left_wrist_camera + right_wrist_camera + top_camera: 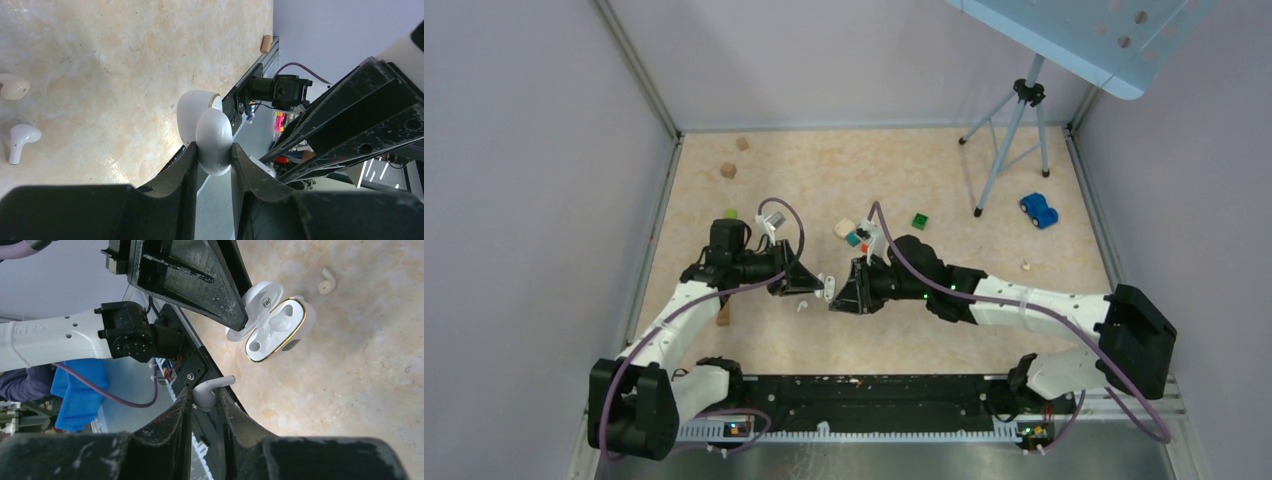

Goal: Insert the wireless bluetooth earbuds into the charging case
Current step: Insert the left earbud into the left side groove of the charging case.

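Right hand [202, 395] pinches glossy white earbud [212, 385]; left hand [214, 150] pinches rounded open case [276, 332].

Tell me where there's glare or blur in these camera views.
Left wrist view: soft glare on the glossy charging case, left gripper underexposed. Right wrist view: earbud sharp, background at left blurred. Top view: even light, soft shadows.
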Robot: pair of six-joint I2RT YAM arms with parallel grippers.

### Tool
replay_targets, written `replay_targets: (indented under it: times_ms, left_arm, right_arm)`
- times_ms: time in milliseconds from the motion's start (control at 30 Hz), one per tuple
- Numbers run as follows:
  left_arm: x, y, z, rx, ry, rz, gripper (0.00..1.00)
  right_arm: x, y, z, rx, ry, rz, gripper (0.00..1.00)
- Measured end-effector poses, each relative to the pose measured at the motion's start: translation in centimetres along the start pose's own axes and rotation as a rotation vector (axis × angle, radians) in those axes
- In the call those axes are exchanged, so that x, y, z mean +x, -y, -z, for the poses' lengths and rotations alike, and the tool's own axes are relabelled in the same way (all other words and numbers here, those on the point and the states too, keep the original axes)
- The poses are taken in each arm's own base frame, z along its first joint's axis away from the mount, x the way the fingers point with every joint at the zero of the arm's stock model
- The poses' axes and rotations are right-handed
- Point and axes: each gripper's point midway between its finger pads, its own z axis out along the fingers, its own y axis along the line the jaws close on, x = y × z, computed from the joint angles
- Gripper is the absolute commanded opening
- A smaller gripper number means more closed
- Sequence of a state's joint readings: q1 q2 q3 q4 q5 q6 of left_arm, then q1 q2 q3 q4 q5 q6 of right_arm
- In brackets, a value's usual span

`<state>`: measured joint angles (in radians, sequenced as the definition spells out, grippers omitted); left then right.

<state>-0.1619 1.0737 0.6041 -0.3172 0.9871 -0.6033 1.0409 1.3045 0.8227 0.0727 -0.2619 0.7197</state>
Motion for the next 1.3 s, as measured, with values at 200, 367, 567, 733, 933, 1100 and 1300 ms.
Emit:
replay_targets:
  times_ms: [200, 367, 567, 733, 933, 1100, 1300]
  left_arm:
    - [0.0, 0.0, 0.0, 0.0, 0.0, 0.0, 0.07]
    - [0.0, 0.0, 0.0, 0.0, 0.0, -0.002, 0.07]
    - [0.0, 0.0, 0.0, 0.001, 0.0, -0.005, 0.07]
    - [-0.1, 0.1, 0.0, 0.003, -0.001, -0.007, 0.07]
    - [-0.1, 0.2, 0.0, 0.005, 0.0, -0.009, 0.07]
    - [-0.3, 0.4, 0.1, 0.007, 0.003, -0.016, 0.07]
    - [-0.3, 0.5, 0.1, 0.007, 0.002, -0.019, 0.07]
  right_arm:
    - [0.7, 0.1, -1.0, -0.013, -0.031, -0.077, 0.0]
    - [0.4, -0.7, -1.5, -0.052, -0.027, -0.141, 0.0]
    - [-0.3, -0.3, -1.6, -0.056, -0.008, -0.211, 0.0]
    - [-0.3, 1.0, -1.5, -0.032, -0.005, -0.253, 0.0]
    - [-0.3, 1.2, -1.7, -0.037, -0.008, -0.271, 0.0]
    - [-0.3, 1.3, -2.0, -0.045, -0.014, -0.275, 0.0]
    - [-0.2, 1.4, -2.2, -0.047, -0.018, -0.279, 0.0]
